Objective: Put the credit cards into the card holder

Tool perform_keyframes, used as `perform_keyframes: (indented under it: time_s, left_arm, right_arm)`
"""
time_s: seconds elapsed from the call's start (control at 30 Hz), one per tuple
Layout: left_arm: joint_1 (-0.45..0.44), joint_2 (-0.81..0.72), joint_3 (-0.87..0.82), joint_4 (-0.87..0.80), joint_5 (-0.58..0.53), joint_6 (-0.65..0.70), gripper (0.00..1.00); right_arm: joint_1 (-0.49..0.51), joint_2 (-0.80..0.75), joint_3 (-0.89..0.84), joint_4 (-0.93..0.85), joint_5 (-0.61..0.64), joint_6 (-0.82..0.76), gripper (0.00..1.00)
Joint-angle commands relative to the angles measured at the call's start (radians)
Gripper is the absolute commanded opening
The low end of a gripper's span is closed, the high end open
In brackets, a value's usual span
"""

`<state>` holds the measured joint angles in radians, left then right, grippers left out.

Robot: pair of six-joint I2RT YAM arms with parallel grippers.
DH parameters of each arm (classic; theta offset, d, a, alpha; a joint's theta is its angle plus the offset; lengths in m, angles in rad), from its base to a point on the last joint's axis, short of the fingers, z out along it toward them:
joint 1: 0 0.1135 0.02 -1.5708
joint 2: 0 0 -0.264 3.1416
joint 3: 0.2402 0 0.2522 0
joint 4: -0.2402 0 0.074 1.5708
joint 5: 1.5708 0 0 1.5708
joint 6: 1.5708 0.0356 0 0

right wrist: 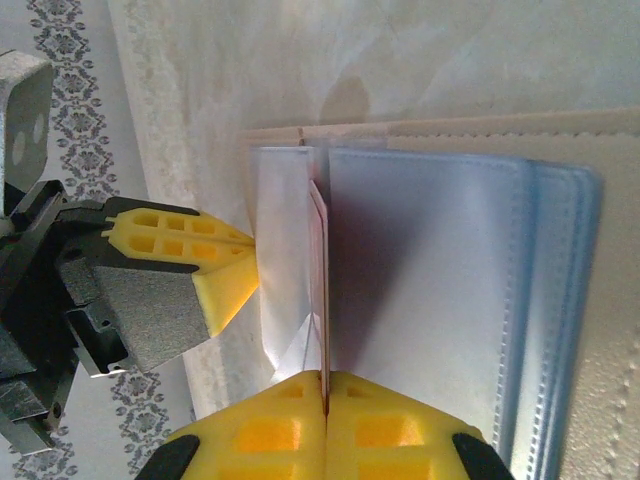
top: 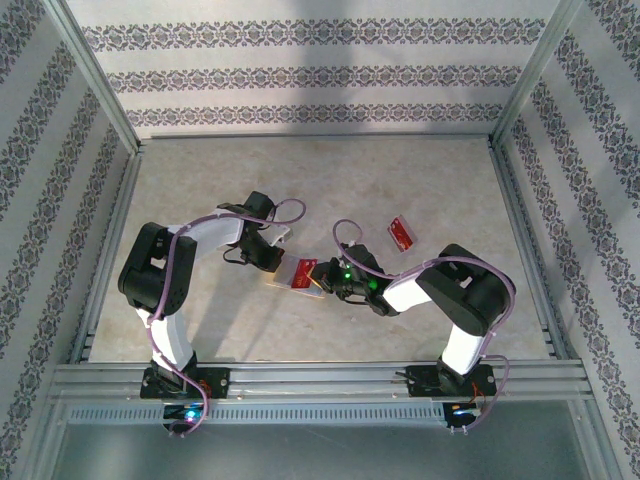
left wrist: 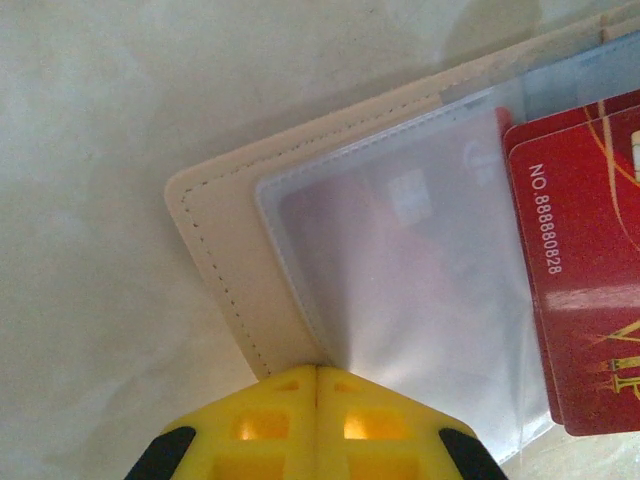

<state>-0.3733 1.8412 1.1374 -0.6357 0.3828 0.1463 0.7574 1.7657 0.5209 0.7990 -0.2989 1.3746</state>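
The tan card holder (left wrist: 215,250) lies open on the table, its clear pockets (left wrist: 400,280) facing up. My left gripper (left wrist: 318,372) is shut on its near edge, where the pocket meets the tan border. Two overlapping red credit cards (left wrist: 590,300) stick out of the pockets at the right. My right gripper (right wrist: 322,378) is shut on the two red credit cards (right wrist: 320,270), seen edge-on and standing between the clear sleeves (right wrist: 430,280). From above, both grippers meet at the card holder (top: 308,290). Another credit card (top: 402,232) lies loose to the right.
The left gripper's yellow fingertips (right wrist: 235,275) sit close beside the held cards in the right wrist view. Metal frame rails (top: 320,375) run along the near edge, and patterned walls enclose the beige table (top: 320,180) on three sides.
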Motion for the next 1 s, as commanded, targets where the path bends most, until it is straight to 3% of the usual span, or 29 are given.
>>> perform_keyframes:
  time_s: [0.0,0.97]
  left_arm:
    - [-0.026,0.030,-0.018,-0.015,-0.016,0.001,0.00]
    - [-0.026,0.027,-0.015,-0.016,-0.014,0.002,0.00]
  right_arm:
    - [0.004,0.023,-0.009,0.019,0.032,0.004,0.00]
    - [0.026,0.101,-0.010,0.108,0.035,0.063,0.00]
